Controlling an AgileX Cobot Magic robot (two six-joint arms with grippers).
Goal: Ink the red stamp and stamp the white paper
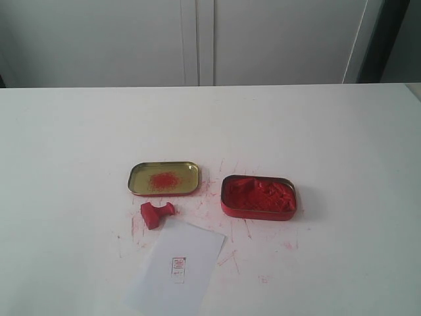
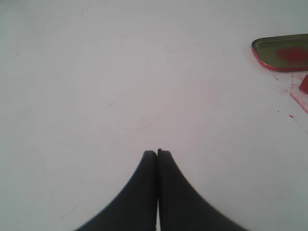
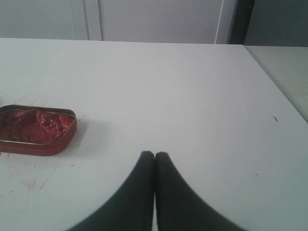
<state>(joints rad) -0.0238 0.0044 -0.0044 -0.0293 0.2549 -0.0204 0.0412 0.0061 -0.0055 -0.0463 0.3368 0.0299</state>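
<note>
The red stamp [image 1: 156, 213] lies on its side on the table, between the gold lid and the white paper [image 1: 176, 266]. A small red imprint [image 1: 178, 265] marks the sheet. In the left wrist view only a sliver of the red stamp [image 2: 304, 84] shows at the frame edge. My left gripper [image 2: 157, 153] is shut on nothing, over bare table well away from the stamp. My right gripper [image 3: 154, 155] is also shut and empty, apart from the red ink tin [image 3: 36, 130]. Neither gripper appears in the exterior view.
The red tin of lumpy ink paste [image 1: 258, 197] sits right of centre. The gold lid with a red smear [image 1: 164, 178] lies to its left and also shows as the lid [image 2: 283, 51] in the left wrist view. Red ink streaks [image 1: 233, 253] mark the table [image 1: 342, 145] around them.
</note>
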